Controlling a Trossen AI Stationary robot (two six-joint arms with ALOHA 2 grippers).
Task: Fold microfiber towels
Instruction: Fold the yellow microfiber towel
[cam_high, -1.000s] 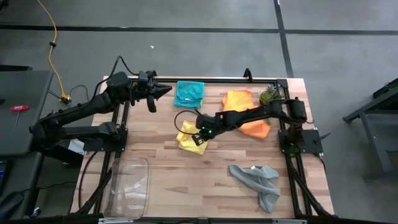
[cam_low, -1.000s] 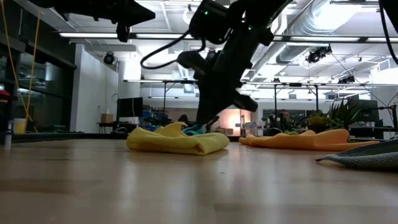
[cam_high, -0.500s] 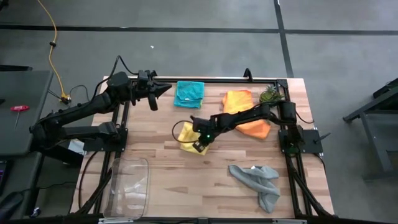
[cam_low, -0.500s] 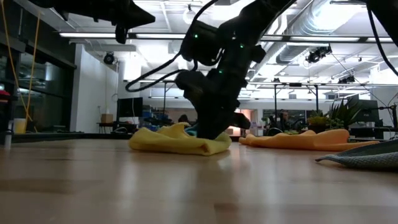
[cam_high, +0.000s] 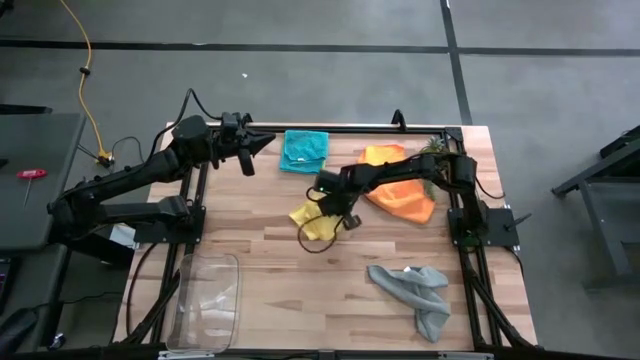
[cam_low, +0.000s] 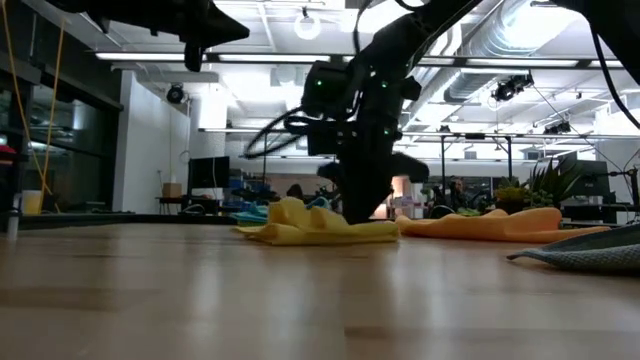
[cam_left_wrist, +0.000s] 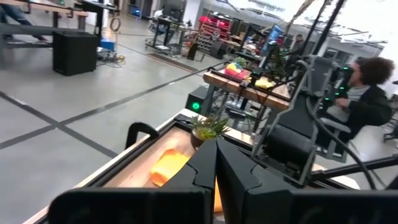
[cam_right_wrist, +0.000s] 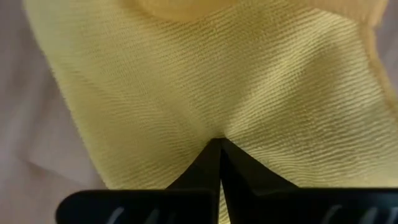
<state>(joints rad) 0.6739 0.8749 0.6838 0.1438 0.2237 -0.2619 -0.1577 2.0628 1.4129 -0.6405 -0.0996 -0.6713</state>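
The yellow towel (cam_high: 312, 222) lies bunched near the table's middle, flat on the wood in the low view (cam_low: 300, 230). My right gripper (cam_high: 339, 215) comes down on its right part (cam_low: 363, 215), shut, with cloth at its tips (cam_right_wrist: 219, 147). The teal towel (cam_high: 304, 150) lies at the far edge, the orange towel (cam_high: 402, 196) under my right arm, and the grey towel (cam_high: 415, 290) crumpled near right. My left gripper (cam_high: 266, 142) hovers shut, level, above the table's far left corner (cam_left_wrist: 216, 152). My right gripper has its shut tips in the yellow towel's upper surface (cam_right_wrist: 205, 127), steeply from above. Creases in the cloth run together at the fingertips (cam_right_wrist: 211, 163), as in a small pinch; how many layers I cannot tell. The towel rests on the table, slack.
A clear plastic tray (cam_high: 207, 300) stands at the near left corner. A small green plant (cam_high: 434, 152) sits at the far right by the orange towel. Bare wood lies between the yellow and grey towels and along the near edge.
My right gripper has rolled about its own axis, sunk a little and gone toward the table's right edge. The yellow towel has slid with it along the table and bunched up narrower. My left gripper has kept still.
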